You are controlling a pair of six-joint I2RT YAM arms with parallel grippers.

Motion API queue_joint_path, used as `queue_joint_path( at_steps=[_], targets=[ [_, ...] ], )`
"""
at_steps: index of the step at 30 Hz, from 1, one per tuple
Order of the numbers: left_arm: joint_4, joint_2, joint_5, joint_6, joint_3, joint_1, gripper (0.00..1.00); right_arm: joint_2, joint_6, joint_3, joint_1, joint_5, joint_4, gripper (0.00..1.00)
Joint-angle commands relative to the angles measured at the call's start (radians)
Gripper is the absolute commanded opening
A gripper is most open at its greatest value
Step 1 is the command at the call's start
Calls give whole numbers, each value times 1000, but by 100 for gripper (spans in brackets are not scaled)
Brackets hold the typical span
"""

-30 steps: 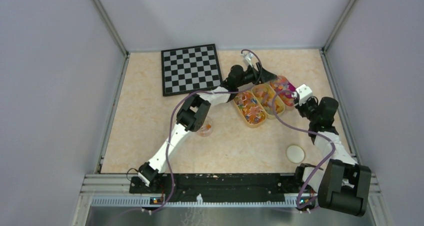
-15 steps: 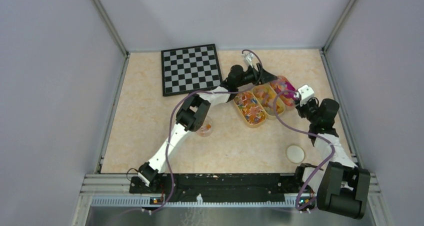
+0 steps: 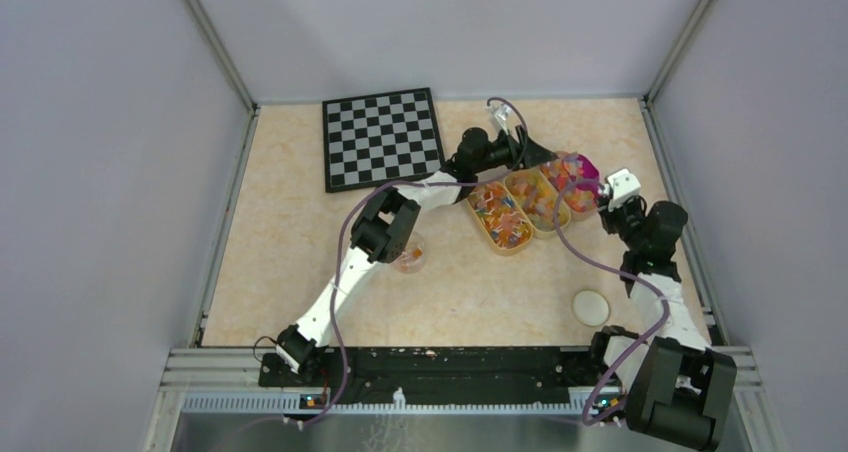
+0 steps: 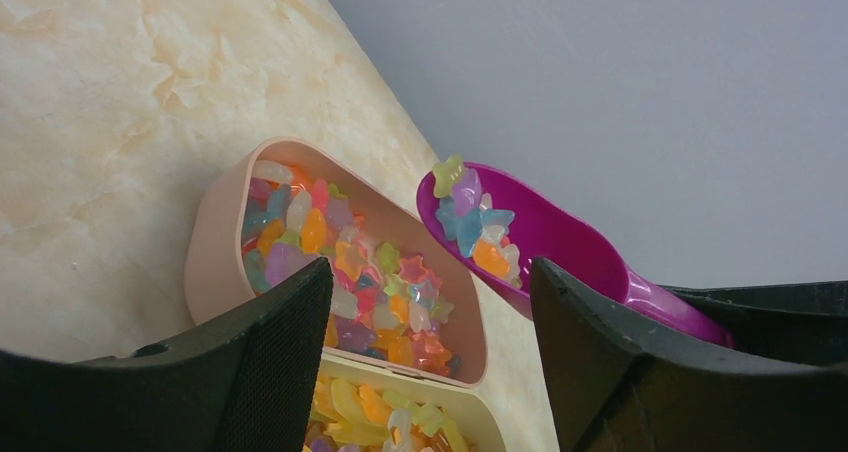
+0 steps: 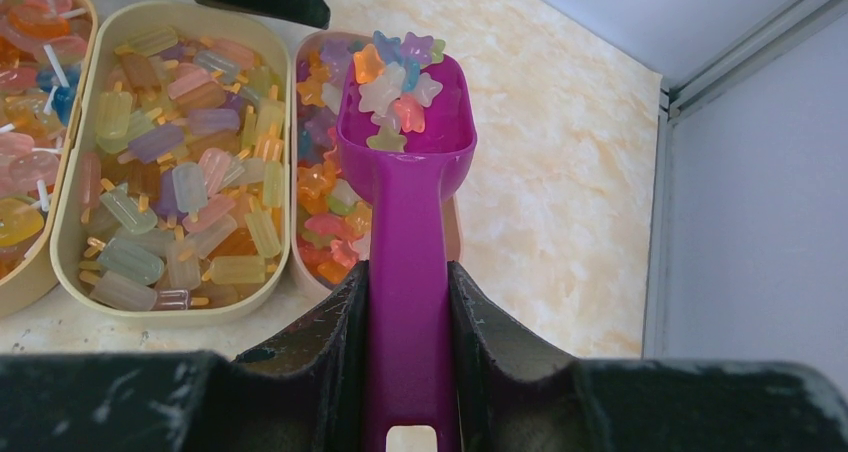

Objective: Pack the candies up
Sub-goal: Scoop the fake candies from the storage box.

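Looking at the candies (image 5: 400, 92): were tiny translucent stars, orange, pink, blue, yellow; sat heaped in the magenta scoop (image 5: 410, 272), raised close to the rightmost pink tray (image 4: 205, 262), itself full of similar stars. Saw popsicle shapes filling the cream tray (image 5: 70, 222) left of it. Found right gripper (image 5: 408, 282) pinching the scoop's handle, left gripper (image 4: 430, 302) spread, empty, at the trays' far end.

You have moved the right gripper (image 3: 606, 189) a little up. The magenta scoop (image 3: 587, 167) with candies (image 5: 398, 90) now stands higher over the rightmost tray (image 4: 203, 247).
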Motion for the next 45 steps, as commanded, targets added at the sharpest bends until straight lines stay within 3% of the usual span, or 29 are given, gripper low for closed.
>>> queue_joint_path(
  at_steps=[1,22,34,45],
  targets=[
    [33,-99,23,6,-11,-9,77,-52,33,-9,-18,-50,69,0],
    [2,-289,27,112,-107,1,78,-167,124,-14,-44,-102,109,0],
    [-17,-288,20,119,-120,2,78,-219,135,-13,-58,-114,67,0],
    [-20,-364,34,134,-181,16,78,-237,214,-27,-61,-155,143,0]
  ],
)
